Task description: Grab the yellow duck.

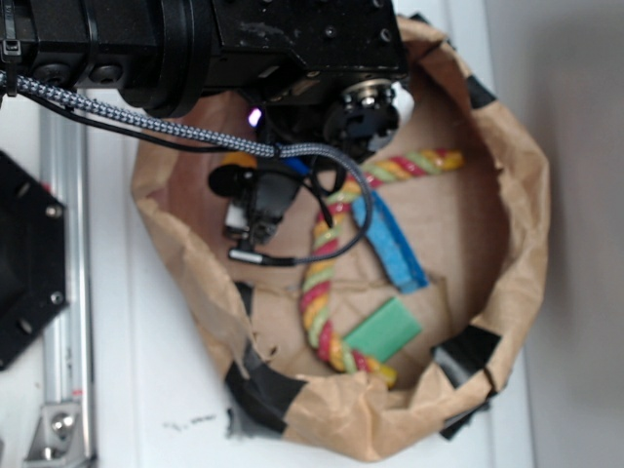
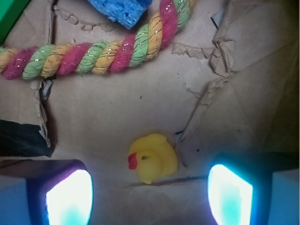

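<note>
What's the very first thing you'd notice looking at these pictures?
The little yellow duck with its red beak, sitting on brown paper between the open tool's two glowing fingers. Above it curls a bright twisted rope, with a blue sponge just past that.

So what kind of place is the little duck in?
Probably a robot test bench, not a home: a taped brown paper bin on a white table holds the yellow duck, a rope toy and sponges.
</note>
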Robot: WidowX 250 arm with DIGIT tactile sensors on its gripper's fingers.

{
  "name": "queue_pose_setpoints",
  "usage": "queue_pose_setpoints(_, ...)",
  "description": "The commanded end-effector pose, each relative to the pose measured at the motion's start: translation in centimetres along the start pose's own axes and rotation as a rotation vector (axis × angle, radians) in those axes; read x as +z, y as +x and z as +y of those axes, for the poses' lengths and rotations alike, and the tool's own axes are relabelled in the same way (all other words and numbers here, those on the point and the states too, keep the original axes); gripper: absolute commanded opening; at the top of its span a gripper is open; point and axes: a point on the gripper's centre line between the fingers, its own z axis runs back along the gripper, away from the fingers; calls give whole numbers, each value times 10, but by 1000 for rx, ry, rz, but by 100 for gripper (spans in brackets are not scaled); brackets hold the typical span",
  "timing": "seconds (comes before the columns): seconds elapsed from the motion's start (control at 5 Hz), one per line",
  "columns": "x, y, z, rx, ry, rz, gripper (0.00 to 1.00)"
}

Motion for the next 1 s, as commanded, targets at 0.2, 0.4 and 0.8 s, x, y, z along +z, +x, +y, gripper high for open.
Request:
queue_pose_setpoints(0.2,-11,-6,6,-6,161,-20,100)
queue_pose_setpoints(0.4,-13,-9,10,-3,158,-32,100)
queue_pose_setpoints(0.8,-19,-4,13,-1,153,-81,100)
